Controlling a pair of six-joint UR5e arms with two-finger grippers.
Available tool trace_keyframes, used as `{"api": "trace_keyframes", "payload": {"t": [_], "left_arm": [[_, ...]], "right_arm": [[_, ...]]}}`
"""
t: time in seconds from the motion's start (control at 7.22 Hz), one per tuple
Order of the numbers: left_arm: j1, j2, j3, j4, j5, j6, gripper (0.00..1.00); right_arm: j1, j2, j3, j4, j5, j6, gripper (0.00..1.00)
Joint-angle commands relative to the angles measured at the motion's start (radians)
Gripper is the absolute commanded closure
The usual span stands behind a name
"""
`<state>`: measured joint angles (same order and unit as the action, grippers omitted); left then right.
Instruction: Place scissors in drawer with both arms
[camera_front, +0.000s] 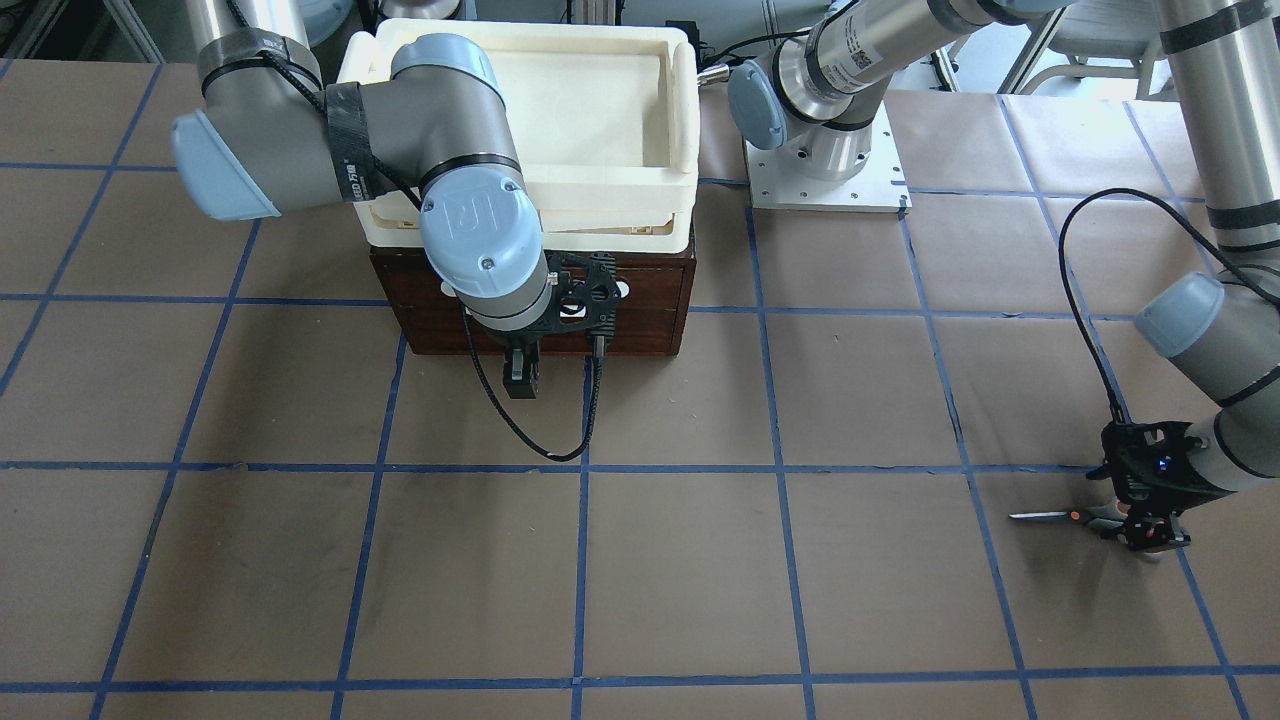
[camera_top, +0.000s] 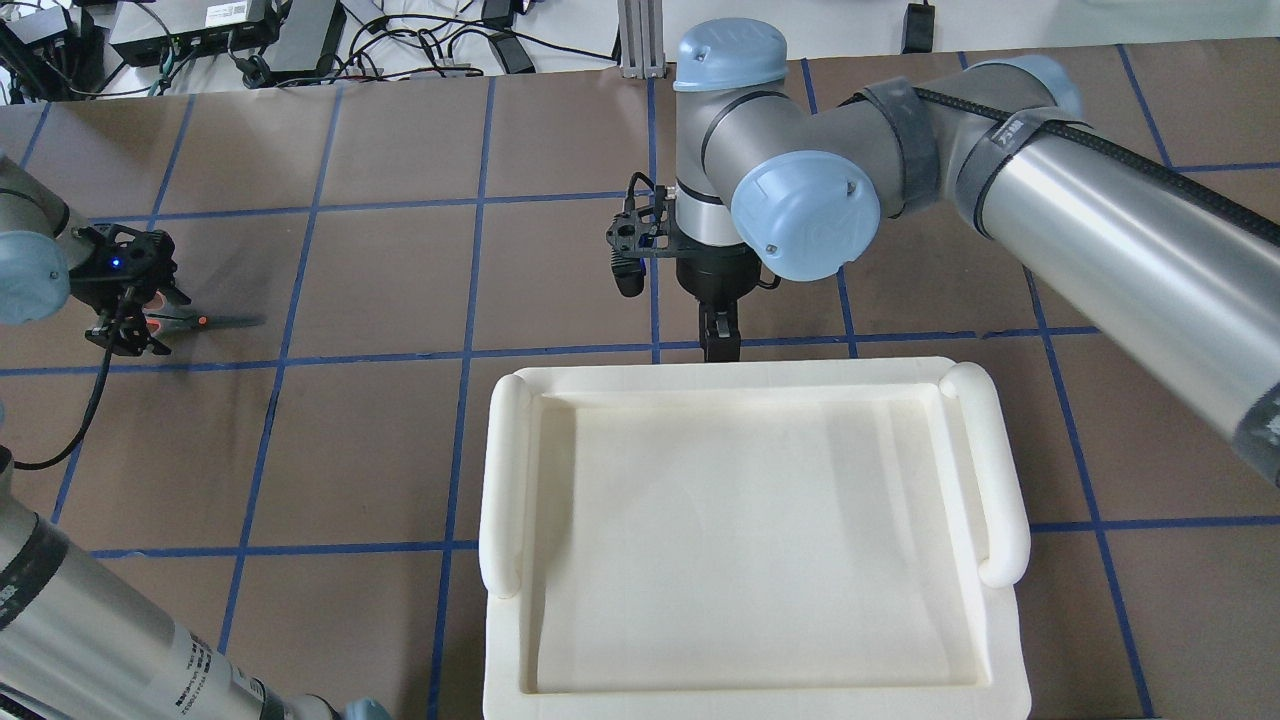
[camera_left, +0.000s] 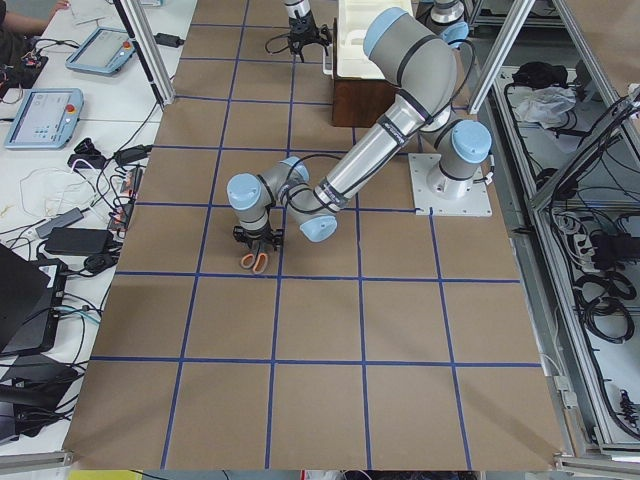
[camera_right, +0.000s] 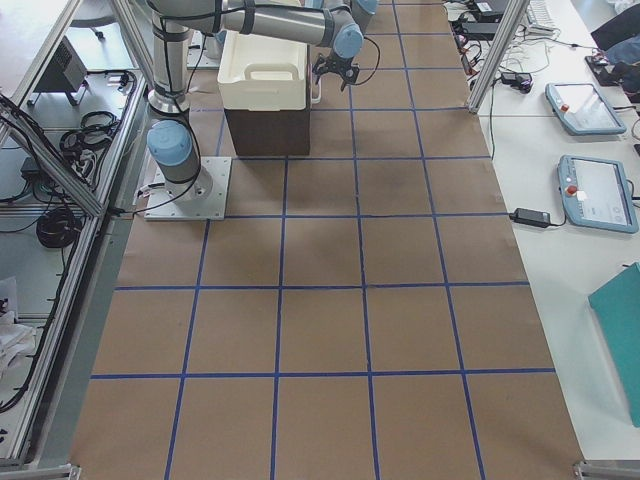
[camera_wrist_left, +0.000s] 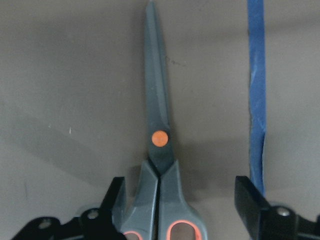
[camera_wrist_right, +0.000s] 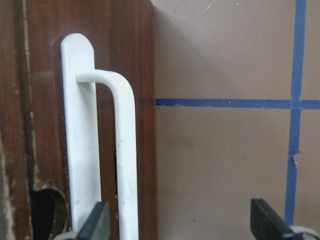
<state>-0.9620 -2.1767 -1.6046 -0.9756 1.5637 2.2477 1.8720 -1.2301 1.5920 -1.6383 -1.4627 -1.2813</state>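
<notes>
The scissors (camera_front: 1050, 516) lie flat on the brown table at the robot's far left, blades closed, and also show in the overhead view (camera_top: 215, 321). My left gripper (camera_front: 1145, 528) is low over their handles. In the left wrist view its open fingers (camera_wrist_left: 116, 197) straddle the grey handles (camera_wrist_left: 157, 200) without touching them. The dark brown drawer (camera_front: 650, 300) is closed, with its white bar handle (camera_wrist_right: 125, 150). My right gripper (camera_front: 520, 380) is open in front of the drawer, and the handle bar stands just inside its left finger (camera_wrist_right: 97, 225).
A cream-white plastic tray (camera_top: 980, 470) sits on top of the drawer cabinet. The left arm's base plate (camera_front: 830, 170) stands beside the cabinet. A black cable (camera_front: 560, 440) loops down from the right wrist. Blue tape lines grid the table.
</notes>
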Motion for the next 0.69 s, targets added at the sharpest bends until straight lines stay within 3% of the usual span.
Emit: {"api": "trace_keyframes", "payload": {"t": [0.0, 0.42, 0.55], "left_arm": [[0.000, -0.003, 0.000, 0.000, -0.004, 0.003, 0.27], [0.002, -0.003, 0.000, 0.002, -0.005, 0.007, 0.33], [0.002, -0.003, 0.000, 0.002, -0.005, 0.012, 0.36]], "right_arm": [[0.003, 0.001, 0.019, -0.005, -0.001, 0.007, 0.03], [0.003, 0.006, 0.019, -0.009, -0.004, -0.003, 0.38], [0.003, 0.006, 0.017, -0.011, -0.004, -0.001, 0.40]]}}
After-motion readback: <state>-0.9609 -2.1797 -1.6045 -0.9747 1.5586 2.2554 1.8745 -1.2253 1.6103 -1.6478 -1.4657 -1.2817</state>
